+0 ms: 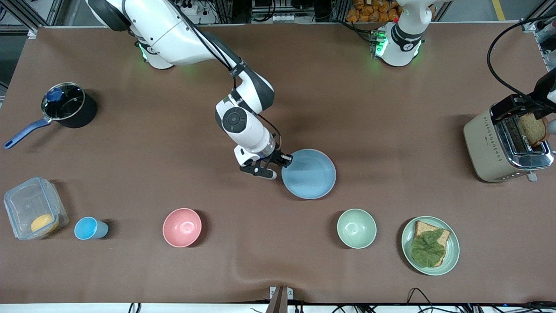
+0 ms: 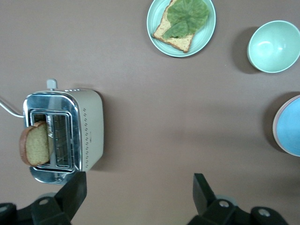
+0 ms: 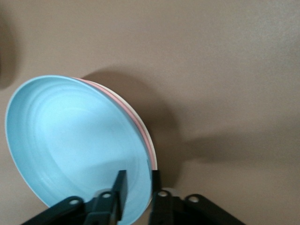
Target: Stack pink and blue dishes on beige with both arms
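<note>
The pastel blue plate [image 1: 308, 174] lies near the middle of the table, on top of a stack. In the right wrist view the blue plate [image 3: 70, 140] covers a pink plate whose edge [image 3: 101, 88] shows under it, and the cream-beige plate's rim [image 3: 152, 145] shows lowest. My right gripper [image 1: 284, 163] [image 3: 138, 187] is opening on the blue plate's rim at the right arm's end, one finger inside, one outside. My left gripper [image 1: 527, 104] [image 2: 140, 197] hangs open over the toaster, holding nothing.
A toaster [image 1: 506, 145] holding a bread slice stands at the left arm's end. Nearer the front camera sit a green plate with bread and lettuce [image 1: 430, 245], a green bowl [image 1: 356, 228], a pink bowl [image 1: 182, 227], a blue cup [image 1: 89, 228] and a clear container [image 1: 34, 208]. A black pot [image 1: 67, 105] stands at the right arm's end.
</note>
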{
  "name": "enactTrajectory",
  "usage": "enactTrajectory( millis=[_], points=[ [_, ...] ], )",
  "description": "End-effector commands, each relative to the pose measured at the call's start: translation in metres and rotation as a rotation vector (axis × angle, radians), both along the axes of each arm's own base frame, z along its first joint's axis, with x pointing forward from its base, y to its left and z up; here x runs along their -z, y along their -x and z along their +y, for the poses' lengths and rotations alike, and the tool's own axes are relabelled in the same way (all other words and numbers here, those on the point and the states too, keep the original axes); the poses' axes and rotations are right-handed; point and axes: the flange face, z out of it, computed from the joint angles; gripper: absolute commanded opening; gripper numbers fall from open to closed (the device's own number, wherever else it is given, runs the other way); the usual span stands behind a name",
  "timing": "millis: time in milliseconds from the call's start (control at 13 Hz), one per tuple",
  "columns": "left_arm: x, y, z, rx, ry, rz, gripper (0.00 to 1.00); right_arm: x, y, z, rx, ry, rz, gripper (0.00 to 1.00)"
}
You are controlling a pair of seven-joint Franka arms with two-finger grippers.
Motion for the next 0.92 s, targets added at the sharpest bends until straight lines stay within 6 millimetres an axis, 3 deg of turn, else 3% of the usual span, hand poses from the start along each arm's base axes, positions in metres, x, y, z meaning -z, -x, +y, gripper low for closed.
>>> enactTrajectory(
  millis=[0, 154, 308, 538, 615, 846],
  points=[
    [-0.004, -0.002, 0.005, -0.007, 0.031, -0.005, 1.0, -0.018, -0.013, -0.007, 0.022, 0.003, -0.027, 1.0],
    [-0.002, -0.004, -0.001, 0.008, 0.042, -0.016, 1.0, -0.044, -0.039, -0.044, 0.001, 0.054, -0.046, 1.0],
    [0.006, -0.003, -0.009, 0.027, 0.091, 0.009, 1.0, -0.066, -0.065, -0.094, -0.11, 0.114, -0.049, 1.0],
    [0.006, -0.004, -0.012, 0.032, 0.112, 0.008, 1.0, -0.079, -0.098, -0.189, -0.281, 0.17, -0.012, 1.0],
    [0.01, -0.006, -0.006, 0.026, 0.116, 0.014, 1.0, -0.085, -0.106, -0.223, -0.318, 0.179, 0.009, 1.0],
    [0.005, -0.004, -0.019, 0.03, 0.106, 0.007, 1.0, -0.119, -0.108, -0.315, -0.406, 0.193, 0.037, 1.0]
  ],
)
